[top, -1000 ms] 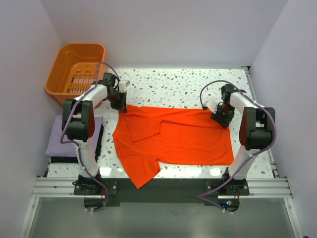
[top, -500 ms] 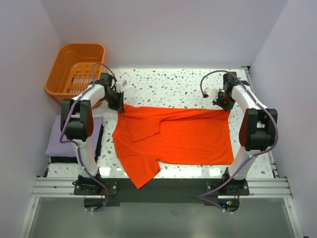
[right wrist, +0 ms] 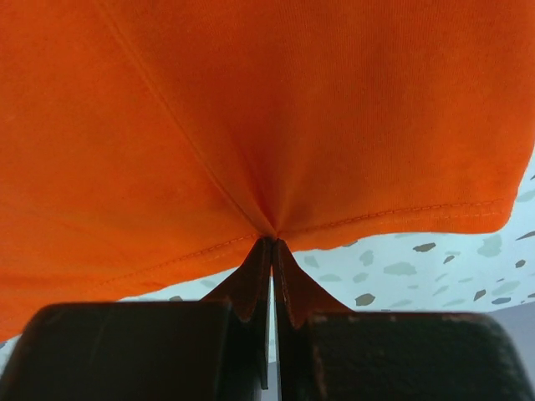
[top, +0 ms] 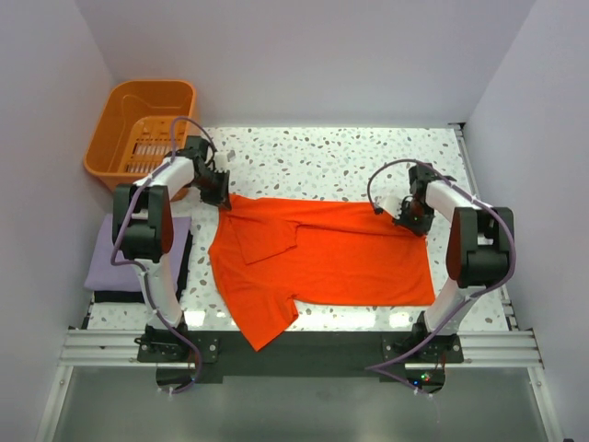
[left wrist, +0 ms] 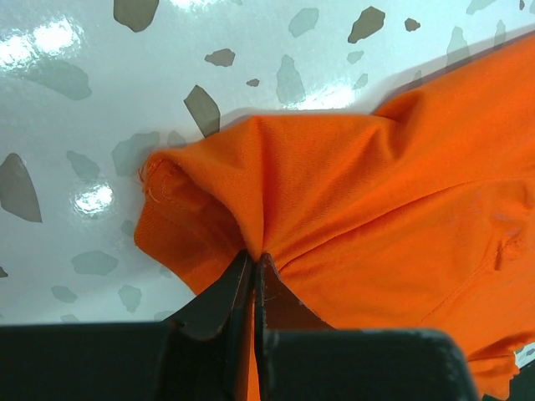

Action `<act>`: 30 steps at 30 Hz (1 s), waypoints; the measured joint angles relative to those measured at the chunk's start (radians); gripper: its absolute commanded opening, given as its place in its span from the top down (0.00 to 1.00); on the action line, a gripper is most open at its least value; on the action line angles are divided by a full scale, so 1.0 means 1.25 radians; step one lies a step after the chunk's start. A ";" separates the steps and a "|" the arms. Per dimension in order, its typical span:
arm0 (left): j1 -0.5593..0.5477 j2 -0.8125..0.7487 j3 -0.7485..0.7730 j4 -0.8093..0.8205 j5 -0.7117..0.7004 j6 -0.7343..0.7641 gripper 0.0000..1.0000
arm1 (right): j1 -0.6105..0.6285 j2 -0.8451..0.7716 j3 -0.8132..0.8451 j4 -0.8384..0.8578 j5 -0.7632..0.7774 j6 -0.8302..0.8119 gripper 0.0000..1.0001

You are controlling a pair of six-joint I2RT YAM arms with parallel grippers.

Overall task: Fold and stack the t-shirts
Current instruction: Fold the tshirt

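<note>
Orange slotted plastic at far left: a basket (top: 140, 124). Stands off the back-left corner of the speckled surface (top: 331, 157). Nearer, along the left edge: the pale lavender t-shirt (top: 115, 250). Lies folded flat on a dark slab (top: 138, 296), well apart from both arms' tips.

Next, the left arm (top: 147, 221). Carries a purple cable (top: 184, 124) looped above the wrist. Reaches back and inward to the back-left corner of the orange-red t-shirt (top: 350, 258). Left jaws clenched there, grasping a pinch of the orange cloth. From the left wrist camera: tips pressed together, fabric bunched and puckered into them, a hemmed edge curled over the terrazzo just to the left.

Across the middle, the orange-red t-shirt itself. Lies spread mostly flat on the surface, back edge stretched between the two arms. Shows a sleeve folded inward over the body near the left side, and a flap at the near left reaching onto the dark front rail (top: 322, 343).

At the right, the right arm (top: 474, 244). Bends inward to the shirt's back-right corner. Right jaws shut tight, grasping the hem. From the right wrist camera: cloth gathered to a point at the closed tips, stitched hem line running out to either side, speckled surface visible below it.
</note>
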 measured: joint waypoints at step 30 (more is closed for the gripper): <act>0.015 -0.064 -0.065 -0.018 -0.029 0.020 0.66 | 0.001 0.031 0.031 0.033 0.023 0.032 1.00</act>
